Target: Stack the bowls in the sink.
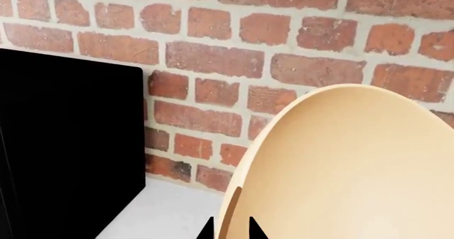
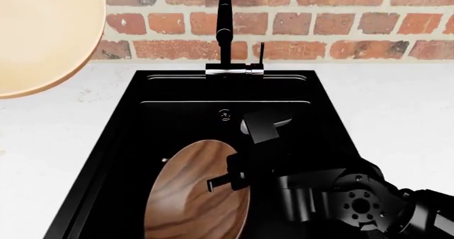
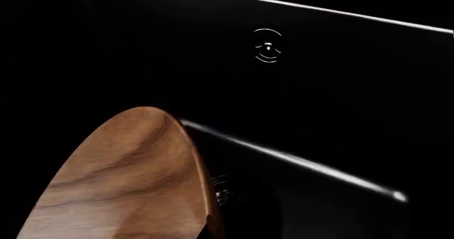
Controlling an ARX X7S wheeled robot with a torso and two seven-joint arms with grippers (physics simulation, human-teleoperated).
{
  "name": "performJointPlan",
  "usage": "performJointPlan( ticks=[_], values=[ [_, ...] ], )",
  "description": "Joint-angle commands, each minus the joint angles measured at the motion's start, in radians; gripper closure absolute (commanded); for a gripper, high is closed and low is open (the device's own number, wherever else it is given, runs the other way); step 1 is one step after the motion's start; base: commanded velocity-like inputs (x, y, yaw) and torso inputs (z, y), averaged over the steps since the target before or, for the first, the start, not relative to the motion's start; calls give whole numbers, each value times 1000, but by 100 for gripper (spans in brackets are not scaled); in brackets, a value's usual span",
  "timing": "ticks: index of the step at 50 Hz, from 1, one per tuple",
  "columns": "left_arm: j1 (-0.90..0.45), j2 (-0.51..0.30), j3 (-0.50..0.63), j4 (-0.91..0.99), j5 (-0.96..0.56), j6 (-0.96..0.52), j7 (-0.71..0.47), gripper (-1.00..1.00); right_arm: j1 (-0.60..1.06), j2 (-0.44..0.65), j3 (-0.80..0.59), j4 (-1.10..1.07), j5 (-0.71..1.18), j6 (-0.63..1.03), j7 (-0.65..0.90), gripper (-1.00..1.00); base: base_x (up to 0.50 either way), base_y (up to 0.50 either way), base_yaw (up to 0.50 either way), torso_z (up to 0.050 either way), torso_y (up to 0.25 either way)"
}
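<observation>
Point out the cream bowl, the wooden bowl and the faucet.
cream bowl (image 2: 42,32), head view, inner surface.
wooden bowl (image 2: 188,196), head view, grained inside.
faucet (image 2: 225,32), head view, upright spout.

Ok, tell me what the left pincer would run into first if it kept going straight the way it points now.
Probably the brick wall. The left pincer, shut on the cream bowl's rim, points at it above the white counter; depth is unclear.

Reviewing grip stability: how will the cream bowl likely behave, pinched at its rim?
The cream bowl looks rigid, so it probably won't flex. Its smooth surface may slip in the left claw. Held by one edge and tilted, it could pivot or swing.
</observation>
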Motion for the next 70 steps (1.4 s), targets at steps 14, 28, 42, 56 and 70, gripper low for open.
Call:
performJointPlan(
  ticks=[14,28,42,56,70],
  values=[
    [-3,-5,-13,0,5,9,5,100,-28,-54,-23,59,-47,-15,-60,100,0,0,0,0,1],
    [3,-12,-20,2,5,11,10,100,-40,-92,-43,111,-71,-20,-87,100,0,0,0,1,0],
    [-1,-6,-24,-2,1,1,5,100,-17,-135,-69,172,-87,5,-95,100,0,0,0,0,1],
    [7,-12,-30,0,1,5,11,100,-6,-176,-88,234,-108,12,-109,100,0,0,0,0,0],
    [24,-25,-36,7,5,17,24,100,2,-186,-111,254,-133,27,-97,100,0,0,0,0,0]
  ],
)
